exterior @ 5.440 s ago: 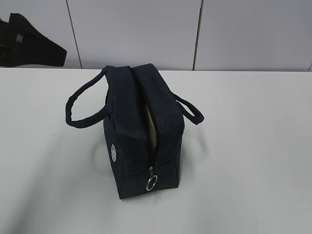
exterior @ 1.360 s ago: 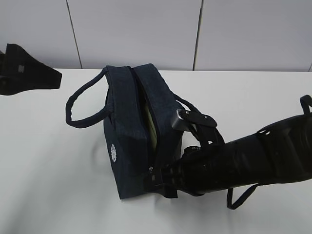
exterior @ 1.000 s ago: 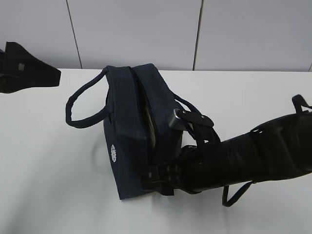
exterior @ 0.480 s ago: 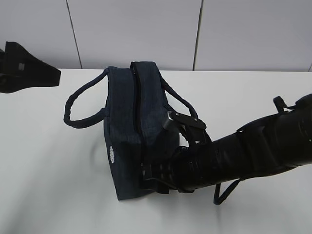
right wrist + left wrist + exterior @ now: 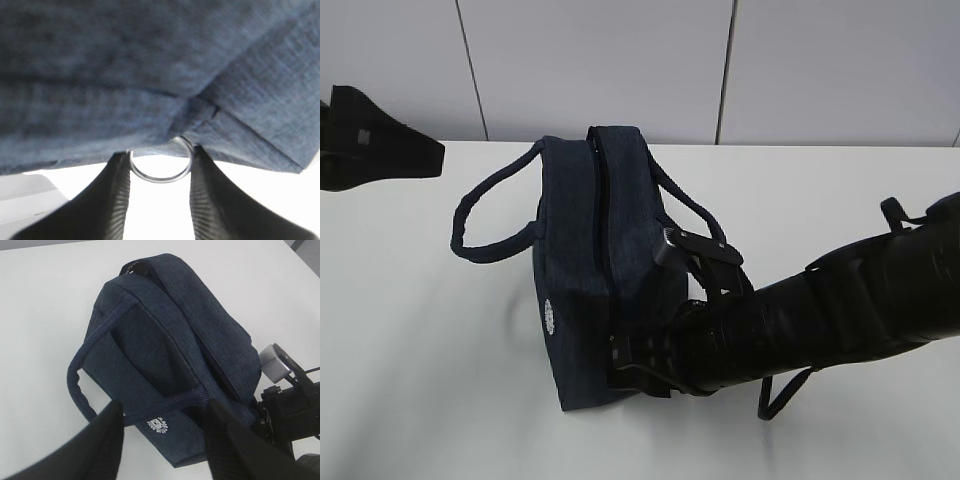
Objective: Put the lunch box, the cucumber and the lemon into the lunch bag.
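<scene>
Lunch bag [image 5: 585, 270] on white table [image 5: 420, 350], grey wall [image 5: 590, 60] behind.

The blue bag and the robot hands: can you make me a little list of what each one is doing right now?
lunch bag: upright on the white table, top opening drawn nearly together
ring pull: between the right gripper's fingers, both touching its sides
right gripper: at the bag's near end, closing on the ring
left gripper: open, empty, beside the bag's near handle
food: none visible

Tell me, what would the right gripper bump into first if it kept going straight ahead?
Probably the metal ring pull, which already sits between the right gripper's fingers, with the lunch bag's navy fabric right behind it. Depth is hard to judge.
</scene>
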Robot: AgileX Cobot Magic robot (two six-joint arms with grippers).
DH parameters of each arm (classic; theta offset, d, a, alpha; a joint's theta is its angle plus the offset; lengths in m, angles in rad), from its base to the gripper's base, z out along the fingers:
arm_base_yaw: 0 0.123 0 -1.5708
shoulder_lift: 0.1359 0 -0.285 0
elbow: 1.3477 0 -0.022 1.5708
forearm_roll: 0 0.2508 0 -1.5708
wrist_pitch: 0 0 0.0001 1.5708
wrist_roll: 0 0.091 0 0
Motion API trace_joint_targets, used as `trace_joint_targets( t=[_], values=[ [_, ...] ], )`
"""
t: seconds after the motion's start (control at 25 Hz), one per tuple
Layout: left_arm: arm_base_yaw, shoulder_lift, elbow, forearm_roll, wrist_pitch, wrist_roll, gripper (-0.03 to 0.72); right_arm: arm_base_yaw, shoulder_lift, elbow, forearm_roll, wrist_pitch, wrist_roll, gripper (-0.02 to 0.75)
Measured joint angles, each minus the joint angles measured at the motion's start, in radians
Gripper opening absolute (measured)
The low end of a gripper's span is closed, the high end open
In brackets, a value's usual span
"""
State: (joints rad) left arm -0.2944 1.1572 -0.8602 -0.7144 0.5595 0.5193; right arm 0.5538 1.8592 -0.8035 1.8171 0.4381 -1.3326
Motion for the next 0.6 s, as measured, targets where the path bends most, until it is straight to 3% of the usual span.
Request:
trace_joint_targets(
  t=[0.4, 0.6],
  values=[
    [0.000, 0.000, 0.000, 0.000, 0.000, 0.000, 0.358, 0.000, 0.000, 0.000, 0.000, 0.000, 0.001, 0.225],
    [0.000, 0.000, 0.000, 0.000, 0.000, 0.000, 0.358, 0.000, -0.019, 0.000, -0.091, 0.000, 0.076, 0.224]
  ],
)
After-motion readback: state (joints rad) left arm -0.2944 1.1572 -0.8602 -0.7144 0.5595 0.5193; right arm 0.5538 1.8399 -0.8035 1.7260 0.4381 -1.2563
